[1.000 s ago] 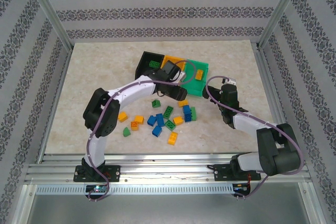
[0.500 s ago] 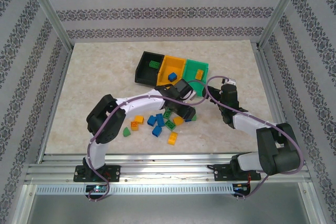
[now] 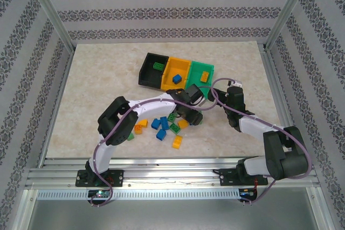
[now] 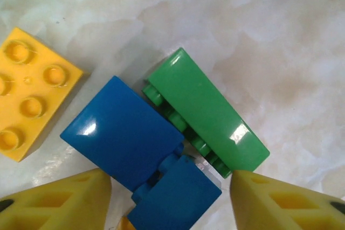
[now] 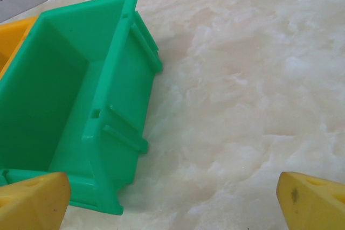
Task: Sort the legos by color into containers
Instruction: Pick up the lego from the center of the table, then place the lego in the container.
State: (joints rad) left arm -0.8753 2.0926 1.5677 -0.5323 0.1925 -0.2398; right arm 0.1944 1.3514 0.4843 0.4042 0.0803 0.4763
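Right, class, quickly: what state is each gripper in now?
Left gripper: open, straddling a blue brick, not yet clamped.
Right gripper: open, empty, beside the green bin.

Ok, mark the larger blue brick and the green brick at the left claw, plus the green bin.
larger blue brick (image 4: 121,130), left wrist view, smooth upper face.
green brick (image 4: 207,114), left wrist view, long smooth face.
green bin (image 5: 121,95), right wrist view, outer side wall.

The left arm (image 3: 144,104) and right arm (image 3: 254,127) have white links, chunky black joints and looping purple cables (image 3: 212,94); the fingers (image 4: 54,200) are yellow wedges.
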